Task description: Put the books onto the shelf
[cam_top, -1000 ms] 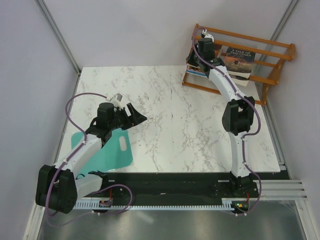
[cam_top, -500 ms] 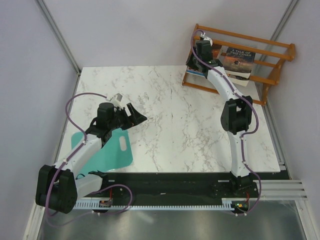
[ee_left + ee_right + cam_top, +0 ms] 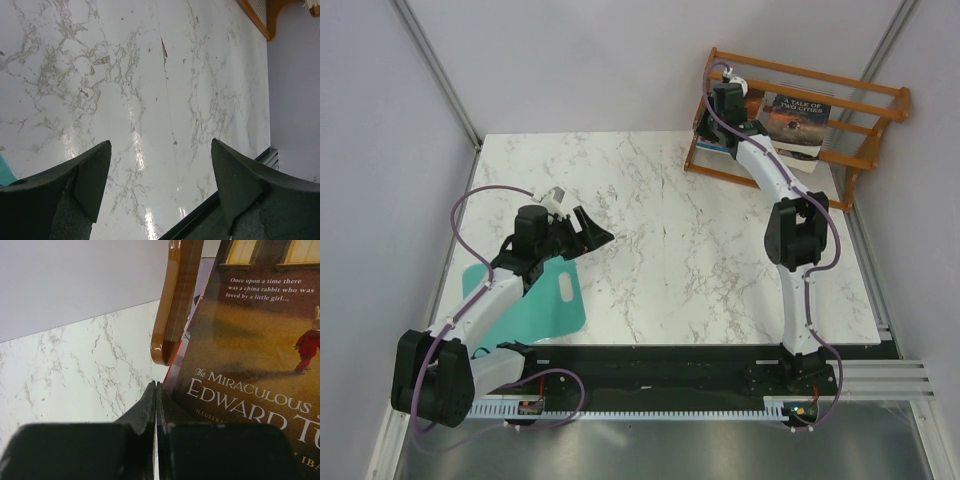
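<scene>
The orange-brown shelf (image 3: 860, 100) stands at the table's far right corner. "A Tale of Two Cities" (image 3: 798, 120) leans on it, and other books (image 3: 704, 142) are stacked at its left end. My right gripper (image 3: 718, 110) is at that left end. In the right wrist view it (image 3: 157, 386) is shut on nothing, its tips beside the lower left edge of a brown book (image 3: 250, 355) titled "The Miraculous...", under the shelf's curved end piece (image 3: 176, 300). My left gripper (image 3: 592, 228) hovers open over bare marble (image 3: 160, 144).
A teal flat sheet (image 3: 535, 300) with a handle hole lies at the near left, partly under the left arm. The marble table (image 3: 680, 250) ends in a black strip at the front. Grey walls close in on both sides.
The right wrist has dipped slightly at the shelf's left end. The left arm has not moved.
</scene>
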`<act>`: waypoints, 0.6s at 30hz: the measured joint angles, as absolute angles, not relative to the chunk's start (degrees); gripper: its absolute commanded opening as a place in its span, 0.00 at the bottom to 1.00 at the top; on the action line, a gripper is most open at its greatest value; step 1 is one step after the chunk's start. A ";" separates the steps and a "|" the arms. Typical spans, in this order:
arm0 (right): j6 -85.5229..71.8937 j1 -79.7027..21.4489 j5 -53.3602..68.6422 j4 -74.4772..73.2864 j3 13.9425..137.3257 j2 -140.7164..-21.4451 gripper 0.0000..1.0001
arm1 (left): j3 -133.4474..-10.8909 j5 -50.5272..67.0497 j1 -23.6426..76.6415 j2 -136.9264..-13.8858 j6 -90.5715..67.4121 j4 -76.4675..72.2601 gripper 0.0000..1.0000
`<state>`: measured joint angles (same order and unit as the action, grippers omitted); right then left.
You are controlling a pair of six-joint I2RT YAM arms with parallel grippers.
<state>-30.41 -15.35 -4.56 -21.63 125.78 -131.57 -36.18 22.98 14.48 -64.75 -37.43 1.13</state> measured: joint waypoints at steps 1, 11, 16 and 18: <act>-30.41 -15.29 -4.62 -21.61 125.45 -131.33 0.00 | -36.18 23.00 14.48 -64.75 -37.43 1.13 0.87; -30.20 -14.33 -5.08 -21.89 120.64 -127.72 0.00 | -36.14 22.98 14.48 -64.75 -37.45 1.15 0.87; -29.78 -14.04 -4.49 -21.37 119.77 -127.13 0.00 | -35.86 22.98 14.48 -64.71 -37.43 1.13 0.87; -29.65 -13.98 -3.79 -20.25 117.51 -125.82 0.00 | -35.51 22.98 14.48 -64.66 -37.45 1.13 0.87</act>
<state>-29.65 -13.98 -3.79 -20.25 117.51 -125.82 -35.51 22.98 14.48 -64.66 -37.45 1.13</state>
